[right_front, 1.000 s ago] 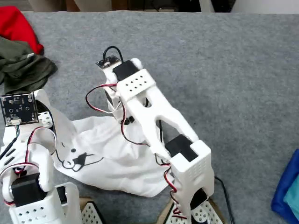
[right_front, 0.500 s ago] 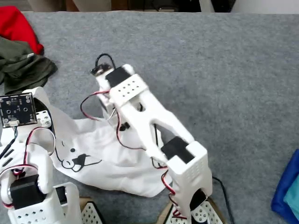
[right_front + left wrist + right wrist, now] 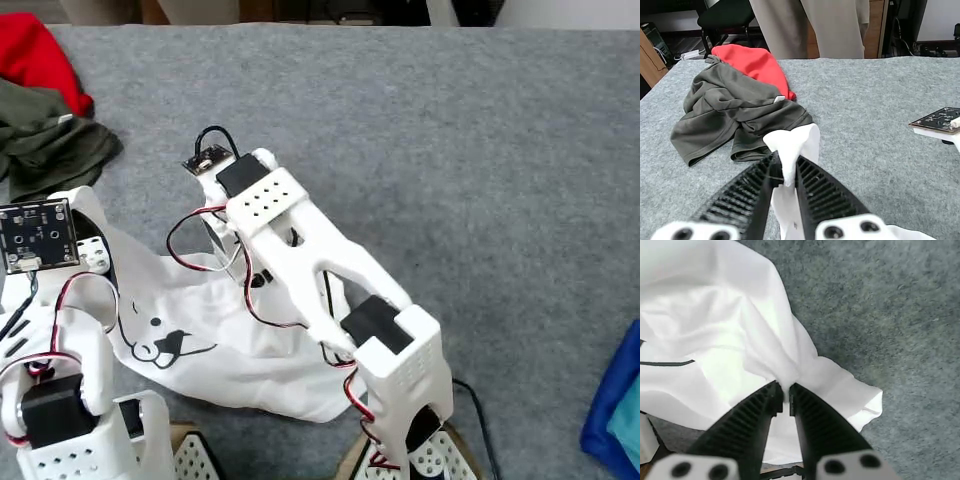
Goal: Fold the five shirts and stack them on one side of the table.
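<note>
White fabric with a line-drawn dog face lies crumpled on the grey felt table (image 3: 480, 180) just in front of my two bases. This white shirt (image 3: 215, 345) is what both my grippers hold. My left gripper (image 3: 785, 170) has its fingers pressed together on an edge of the cloth, raised off the felt, with a tuft standing above the tips. My right gripper (image 3: 785, 390) points down and pinches a ridge of the same shirt. A blue shirt (image 3: 615, 400) sits at the table's right edge. Farther off on my left an olive shirt (image 3: 730, 112) lies bunched, and a red shirt (image 3: 752, 62) touches its far side, at the table's corner
</note>
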You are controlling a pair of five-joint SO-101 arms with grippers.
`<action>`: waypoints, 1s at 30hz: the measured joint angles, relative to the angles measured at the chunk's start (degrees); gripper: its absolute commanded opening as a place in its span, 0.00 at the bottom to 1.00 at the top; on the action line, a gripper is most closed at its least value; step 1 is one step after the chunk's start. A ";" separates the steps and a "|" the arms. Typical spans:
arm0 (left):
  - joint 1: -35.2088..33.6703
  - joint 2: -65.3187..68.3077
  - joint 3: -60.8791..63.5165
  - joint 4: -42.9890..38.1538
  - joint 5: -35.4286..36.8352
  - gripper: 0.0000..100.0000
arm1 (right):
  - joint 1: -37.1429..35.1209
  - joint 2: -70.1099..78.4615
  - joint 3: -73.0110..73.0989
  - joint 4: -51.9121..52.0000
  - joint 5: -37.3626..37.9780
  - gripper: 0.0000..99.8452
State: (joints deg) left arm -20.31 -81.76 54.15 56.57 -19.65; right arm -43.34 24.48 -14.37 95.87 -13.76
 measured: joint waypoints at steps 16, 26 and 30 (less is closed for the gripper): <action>0.00 0.00 0.00 0.00 0.00 0.02 | 0.00 0.00 0.00 0.00 0.00 0.05; 0.00 0.00 0.00 0.00 0.00 0.02 | 0.00 0.00 0.00 0.00 0.00 0.10; 0.00 0.00 0.00 0.00 0.00 0.02 | 0.00 0.00 0.00 0.00 0.00 0.10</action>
State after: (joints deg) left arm -20.31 -81.76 54.15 56.57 -19.65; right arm -43.34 24.48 -14.37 95.87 -13.76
